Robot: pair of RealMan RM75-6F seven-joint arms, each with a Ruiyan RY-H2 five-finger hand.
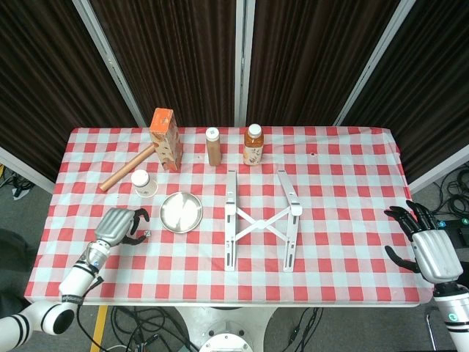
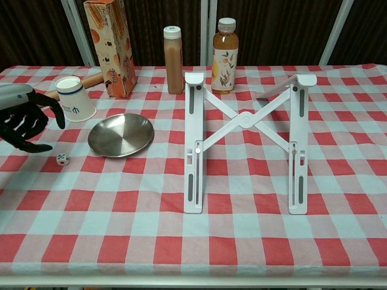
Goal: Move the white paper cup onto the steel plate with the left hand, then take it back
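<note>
Left hand [image 1: 121, 225] sits over the table at lower left of the head view, fingers apart and curled downward, nothing in them; in the chest view it's at the far left edge, just below the white paper cup with the blue logo [image 2: 75, 98]. Cup stands upside down at upper left, untouched, near the round shallow steel plate [image 2: 121, 134] but apart from it, so the move onto the plate is not yet done. Risks from here, as I read it: the small white die [image 2: 62, 159] lies right by the fingertips, so a low sweep toward the cup could knock it. The brown cardboard tube [image 1: 128, 168] runs just behind the cup and the tall orange carton [image 1: 167, 138] stands close by, so overshooting the reach likely bumps the tube or shoves the cup into it. Paper cup is light and soft; a hard squeeze probably crushes it, a glancing touch tips it. Plate is dished, so a cup set on the sloped rim could lean or slide. Right hand [image 1: 429, 250] is at the lower right edge, off the table, fingers spread, empty, clear of all this.
</note>
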